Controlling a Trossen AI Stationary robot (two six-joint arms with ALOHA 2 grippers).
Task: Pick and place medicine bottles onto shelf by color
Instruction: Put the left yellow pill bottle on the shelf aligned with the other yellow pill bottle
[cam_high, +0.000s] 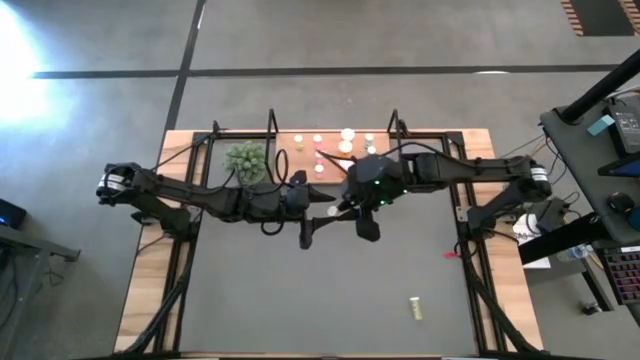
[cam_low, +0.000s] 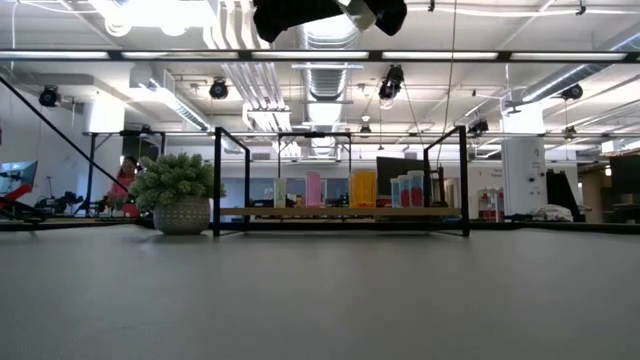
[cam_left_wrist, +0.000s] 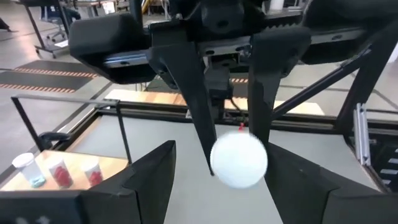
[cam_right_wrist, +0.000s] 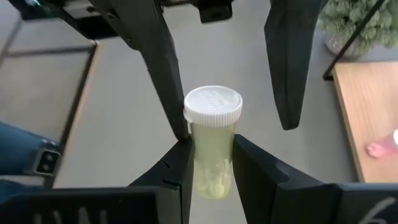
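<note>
Seen from above, the left gripper (cam_high: 312, 215) hangs over the dark mat (cam_high: 320, 290) just in front of the shelf (cam_high: 330, 150), its two fingers spread wide apart and clamped on nothing. Between those open fingers sits the white cap of a yellow-green bottle (cam_right_wrist: 211, 149), which in the left wrist view shows only as a round white disc (cam_left_wrist: 239, 160); whether the left fingers touch it cannot be told.

Just to the right, the right gripper (cam_high: 345, 207) meets the left one nose to nose. Its fingers are drawn close together and clamped on the body of that yellow-green bottle, gripping it below the cap so that the capped end points toward the left gripper. The bottle is held in the air, clear of the mat.

Behind both grippers, the shelf carries a row of other medicine bottles (cam_low: 362, 188), with a small green plant (cam_high: 245, 160) at its left end. Farther right, near the mat's front edge, one more yellowish bottle (cam_high: 414, 307) lies on its side, well apart from both arms.
</note>
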